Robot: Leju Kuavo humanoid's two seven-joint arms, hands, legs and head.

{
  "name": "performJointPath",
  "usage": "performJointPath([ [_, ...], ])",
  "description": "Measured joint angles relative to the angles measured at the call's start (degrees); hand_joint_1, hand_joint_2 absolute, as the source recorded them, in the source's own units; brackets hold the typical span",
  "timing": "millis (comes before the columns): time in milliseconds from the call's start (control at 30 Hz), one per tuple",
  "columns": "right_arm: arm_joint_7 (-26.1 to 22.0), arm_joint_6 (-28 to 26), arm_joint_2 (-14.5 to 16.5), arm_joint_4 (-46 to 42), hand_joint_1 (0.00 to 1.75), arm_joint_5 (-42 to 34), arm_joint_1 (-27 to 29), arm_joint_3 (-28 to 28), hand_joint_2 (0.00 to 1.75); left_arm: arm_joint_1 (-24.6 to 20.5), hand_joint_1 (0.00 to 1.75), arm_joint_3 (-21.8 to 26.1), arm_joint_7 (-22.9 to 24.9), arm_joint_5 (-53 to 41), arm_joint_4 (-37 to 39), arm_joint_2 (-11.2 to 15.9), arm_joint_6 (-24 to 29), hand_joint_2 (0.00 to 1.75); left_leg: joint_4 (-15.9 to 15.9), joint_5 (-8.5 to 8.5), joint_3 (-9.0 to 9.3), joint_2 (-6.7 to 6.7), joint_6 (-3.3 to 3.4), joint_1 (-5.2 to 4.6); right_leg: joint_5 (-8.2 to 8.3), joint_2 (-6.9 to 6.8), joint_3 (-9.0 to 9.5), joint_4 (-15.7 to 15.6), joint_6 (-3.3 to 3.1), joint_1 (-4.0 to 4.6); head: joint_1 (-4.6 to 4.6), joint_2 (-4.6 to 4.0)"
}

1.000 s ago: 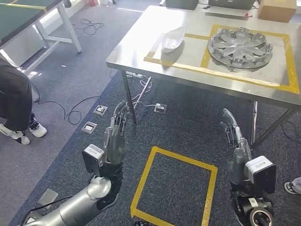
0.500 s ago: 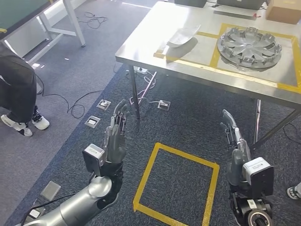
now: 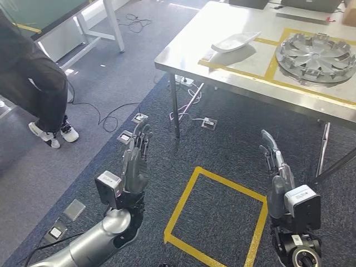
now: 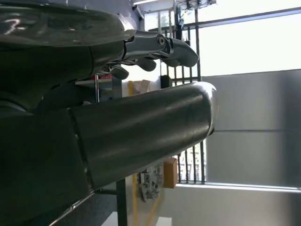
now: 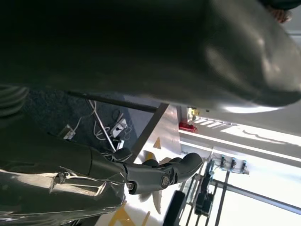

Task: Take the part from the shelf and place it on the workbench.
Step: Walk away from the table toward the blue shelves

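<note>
overhead, steel workbench stands on dark carpet with yellow tape square.

Daylight glares off the metal surface in the sharp head view. Both wrist views are dim and blurred up close, with blown-out windows behind the surface.

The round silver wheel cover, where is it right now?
In the head view the wheel cover lies far right on the steel workbench, inside yellow tape, right of a pale curved part.
</note>
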Motion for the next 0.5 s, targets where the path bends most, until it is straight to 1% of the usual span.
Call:
performJointPath([
  [33,0.0,-0.1,0.0,0.0,0.00,0.1,0.0,0.0,0.00,0.1,0.00,0.0,0.0,0.0,0.0,0.0,0.0,0.00,3.3,-1.15,-1.52,0.27,-0.22,0.14,0.05,-0.70,-0.15,0.0,-0.06,0.11,-0.07,0.00],
  [67,0.0,-0.2,0.0,0.0,0.00,0.1,0.0,0.0,0.00,0.1,0.00,0.0,0.0,0.1,0.1,0.0,0.0,0.00,4.7,-1.23,-2.00,0.45,-0.34,0.24,0.07,-1.40,-0.25,0.0,-0.08,0.18,-0.10,0.00],
  [100,0.0,-0.2,0.0,0.0,0.00,0.2,0.0,0.0,0.00,0.1,0.00,0.0,0.0,0.1,0.1,0.0,0.0,0.00,3.6,-0.29,-1.22,0.65,-0.36,0.30,0.08,-2.07,-0.28,0.0,-0.08,0.21,-0.15,0.00],
  [133,0.0,-0.3,0.0,0.0,0.00,0.3,0.0,0.0,0.00,0.1,0.00,0.0,0.0,0.2,0.1,0.0,0.0,0.00,0.2,1.44,0.77,1.06,-0.27,0.32,0.06,-2.68,-0.24,0.0,-0.05,0.23,-0.19,0.00],
  [167,0.0,-0.3,0.0,0.0,0.00,0.3,0.0,0.0,0.00,0.0,0.00,0.0,0.0,0.2,0.1,0.0,0.0,0.00,-4.4,3.15,3.35,1.98,-0.08,0.28,0.01,-3.28,-0.16,0.0,0.05,0.27,-0.26,0.00],
  [200,0.0,-0.3,0.0,0.0,0.00,0.3,0.0,0.0,0.00,-0.1,0.00,0.0,0.0,0.3,0.1,0.0,-0.1,0.00,-8.5,4.36,5.53,3.03,0.25,0.03,-0.06,-3.77,-0.14,0.1,0.25,0.41,-0.34,0.00],
  [233,0.0,-0.3,0.0,0.0,0.00,0.3,0.0,0.0,0.00,-0.2,0.00,0.0,0.0,0.3,0.1,-0.1,-0.1,0.00,-11.3,5.02,6.93,3.76,0.64,-0.22,-0.12,-4.20,-0.15,0.1,0.53,0.54,-0.31,0.00],
  [267,0.0,-0.3,0.0,0.0,0.00,0.3,0.0,0.0,0.00,-0.3,0.00,0.0,-0.1,0.3,0.1,-0.1,-0.1,0.00,-12.6,5.14,7.47,4.10,1.01,-0.50,-0.17,-4.63,-0.16,0.1,0.86,0.67,-0.24,0.00],
  [300,-0.1,-0.3,0.0,0.0,0.00,0.3,0.0,0.0,0.00,-0.3,0.00,0.0,-0.1,0.3,0.1,-0.1,-0.2,0.00,-12.7,5.13,7.37,3.76,1.37,-0.76,-0.19,-5.03,-0.16,0.1,1.22,0.77,-0.12,0.00],
  [333,-0.1,-0.3,0.0,0.0,0.00,0.3,0.0,0.1,0.00,-0.3,0.00,0.0,-0.1,0.3,0.1,-0.1,-0.2,0.00,-12.8,5.25,7.28,3.13,1.71,-0.71,-0.26,-5.35,-0.11,0.1,1.56,0.72,0.00,0.00],
  [367,-0.1,-0.3,0.0,0.0,0.00,0.4,0.0,0.1,0.00,-0.4,0.00,0.0,-0.1,0.3,0.1,-0.1,-0.2,0.00,-13.0,5.39,7.28,2.64,2.01,-0.63,-0.65,-4.89,-0.24,0.4,1.90,0.63,0.07,0.00],
  [400,-0.1,-0.3,0.0,0.0,0.00,0.4,0.0,0.1,0.00,-0.4,0.00,0.0,-0.2,0.3,0.1,-0.1,-0.2,0.00,-13.2,5.53,7.32,2.18,2.37,-0.51,-1.61,-3.82,-0.76,1.6,2.17,0.52,0.20,0.00],
  [433,-0.2,-0.3,0.0,0.0,0.00,0.4,0.0,0.1,0.00,-0.4,0.00,0.0,-0.2,0.3,0.1,-0.1,-0.2,0.00,-13.4,5.68,7.39,1.74,2.71,-0.36,-3.25,-2.43,-1.90,4.2,2.37,0.43,0.38,0.00],
  [467,-0.2,-0.3,0.0,0.0,0.00,0.3,0.1,0.1,0.00,-0.5,0.00,0.0,-0.2,0.3,0.1,-0.2,-0.2,0.00,-13.4,5.75,7.36,1.28,2.95,-0.34,-5.35,-0.97,-3.68,8.1,2.47,0.38,0.58,0.00],
  [500,-0.2,-0.3,0.0,0.0,0.00,0.3,0.1,0.1,0.00,-0.5,0.00,0.0,-0.2,0.3,0.1,-0.2,-0.2,0.00,-13.4,5.79,7.29,0.77,3.16,-0.38,-7.42,-0.20,-5.73,12.7,2.51,0.40,0.73,0.00],
])
